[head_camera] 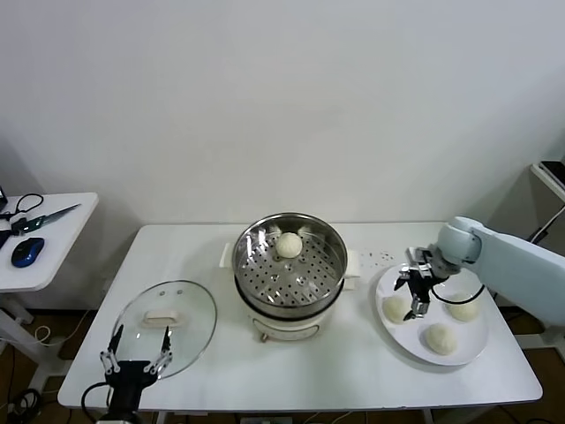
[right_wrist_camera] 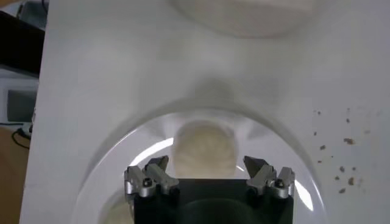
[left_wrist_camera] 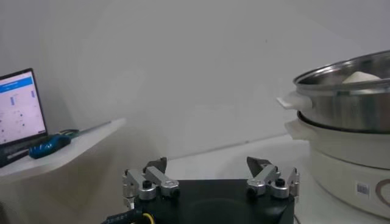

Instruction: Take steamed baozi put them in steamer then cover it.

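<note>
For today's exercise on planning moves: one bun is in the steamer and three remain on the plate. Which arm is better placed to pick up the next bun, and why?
The right. Its open gripper hangs directly over a bun on the plate. The left gripper sits open by the lid, across the steamer.

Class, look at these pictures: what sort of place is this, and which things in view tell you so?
Probably a lab or test room set up as a kitchen: a plain white table holding a steamer and a plate of baozi, with a side desk and laptop.
</note>
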`<action>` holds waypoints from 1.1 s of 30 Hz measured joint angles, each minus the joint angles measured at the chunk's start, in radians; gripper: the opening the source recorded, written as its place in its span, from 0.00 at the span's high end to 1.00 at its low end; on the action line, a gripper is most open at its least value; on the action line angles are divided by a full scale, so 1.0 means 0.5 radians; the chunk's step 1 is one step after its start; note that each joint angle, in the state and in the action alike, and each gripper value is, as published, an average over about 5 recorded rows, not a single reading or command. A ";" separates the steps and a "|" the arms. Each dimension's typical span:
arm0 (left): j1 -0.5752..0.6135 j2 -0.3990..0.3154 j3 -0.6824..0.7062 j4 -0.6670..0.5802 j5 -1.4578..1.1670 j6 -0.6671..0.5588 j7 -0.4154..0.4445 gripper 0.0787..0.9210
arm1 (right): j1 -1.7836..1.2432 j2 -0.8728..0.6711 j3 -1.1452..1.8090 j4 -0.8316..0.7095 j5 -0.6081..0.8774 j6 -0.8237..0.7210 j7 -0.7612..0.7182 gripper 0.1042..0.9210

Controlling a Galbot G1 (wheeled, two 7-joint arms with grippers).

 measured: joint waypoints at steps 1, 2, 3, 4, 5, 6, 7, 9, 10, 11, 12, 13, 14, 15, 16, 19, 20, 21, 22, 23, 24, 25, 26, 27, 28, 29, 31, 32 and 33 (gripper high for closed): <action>0.001 0.000 0.001 0.002 0.000 -0.001 0.000 0.12 | -0.009 0.004 0.007 -0.008 -0.005 -0.001 0.000 0.12; 0.002 0.000 0.001 0.004 0.001 -0.002 0.000 0.12 | -0.018 0.008 0.014 -0.014 -0.010 -0.002 -0.001 0.12; 0.003 0.000 0.002 0.006 0.001 -0.003 0.000 0.12 | -0.027 0.011 0.020 -0.021 -0.014 -0.003 -0.002 0.12; 0.004 0.000 0.002 0.008 0.002 -0.004 0.000 0.12 | -0.036 0.013 0.026 -0.027 -0.019 -0.003 -0.003 0.12; 0.005 0.000 0.002 0.009 0.002 -0.005 0.000 0.12 | -0.044 0.017 0.032 -0.035 -0.024 -0.004 -0.004 0.12; 0.005 0.000 0.001 0.010 0.002 -0.005 0.000 0.12 | -0.052 0.020 0.039 -0.042 -0.028 -0.004 -0.005 0.12; 0.006 0.000 0.001 0.011 0.003 -0.006 0.000 0.12 | -0.059 0.023 0.045 -0.050 -0.031 -0.004 -0.006 0.12; 0.006 0.000 0.002 0.012 0.004 -0.006 0.000 0.12 | -0.067 0.028 0.055 -0.062 -0.037 -0.003 -0.008 0.13; 0.005 0.000 0.002 0.012 0.005 -0.006 0.000 0.12 | -0.071 0.030 0.058 -0.068 -0.039 -0.003 -0.009 0.14; 0.005 0.000 0.003 0.013 0.006 -0.006 0.000 0.12 | -0.074 0.032 0.061 -0.073 -0.041 -0.003 -0.011 0.15; 0.005 0.000 0.004 0.013 0.007 -0.007 0.000 0.12 | -0.077 0.034 0.064 -0.078 -0.043 -0.003 -0.013 0.16; 0.004 0.000 0.005 0.013 0.008 -0.007 0.000 0.12 | -0.080 0.036 0.067 -0.082 -0.044 -0.003 -0.015 0.18; 0.005 0.000 0.006 0.013 0.009 -0.007 0.000 0.12 | -0.082 0.038 0.069 -0.086 -0.045 -0.002 -0.017 0.19; 0.005 0.000 0.007 0.013 0.009 -0.007 0.000 0.12 | -0.084 0.041 0.072 -0.090 -0.046 -0.002 -0.019 0.21; 0.005 0.000 0.007 0.013 0.010 -0.007 -0.001 0.12 | -0.085 0.042 0.075 -0.093 -0.046 -0.002 -0.020 0.22; 0.007 0.000 0.007 0.013 0.011 -0.008 -0.001 0.12 | -0.086 0.044 0.083 -0.098 -0.045 -0.001 -0.021 0.26; 0.008 0.000 0.008 0.013 0.011 -0.008 -0.001 0.12 | -0.086 0.043 0.085 -0.097 -0.043 -0.002 -0.021 0.26; 0.009 -0.001 0.009 0.013 0.011 -0.009 -0.001 0.12 | -0.085 0.041 0.085 -0.096 -0.040 -0.002 -0.020 0.27; 0.010 -0.002 0.011 0.011 0.012 -0.010 -0.001 0.12 | -0.082 0.038 0.085 -0.093 -0.036 -0.003 -0.019 0.27; 0.011 -0.003 0.012 0.009 0.013 -0.010 -0.001 0.12 | -0.078 0.034 0.085 -0.089 -0.030 -0.003 -0.018 0.28; 0.012 -0.004 0.013 0.007 0.014 -0.010 -0.001 0.12 | -0.072 0.030 0.083 -0.085 -0.024 -0.004 -0.018 0.28; 0.013 -0.005 0.014 0.004 0.014 -0.010 -0.001 0.12 | -0.064 0.025 0.080 -0.080 -0.017 -0.005 -0.017 0.28; 0.013 -0.006 0.015 0.001 0.014 -0.010 -0.001 0.12 | -0.052 0.019 0.076 -0.074 -0.008 -0.006 -0.017 0.28; 0.013 -0.006 0.015 -0.001 0.015 -0.010 -0.001 0.12 | -0.038 0.013 0.071 -0.068 0.002 -0.008 -0.017 0.29; 0.014 -0.006 0.015 -0.003 0.015 -0.010 -0.001 0.12 | -0.019 0.007 0.064 -0.062 0.014 -0.010 -0.019 0.29; 0.014 -0.006 0.015 -0.005 0.015 -0.010 -0.001 0.12 | 0.005 0.000 0.054 -0.055 0.029 -0.011 -0.021 0.29; 0.016 -0.006 0.016 -0.012 0.015 -0.010 -0.001 0.12 | 0.072 -0.011 0.025 -0.039 0.069 -0.015 -0.028 0.29; 0.018 -0.006 0.017 -0.015 0.015 -0.010 -0.001 0.12 | 0.115 -0.014 0.003 -0.030 0.093 -0.016 -0.032 0.30; 0.021 -0.005 0.019 -0.019 0.015 -0.010 -0.001 0.12 | 0.164 -0.015 -0.023 -0.022 0.121 -0.017 -0.035 0.30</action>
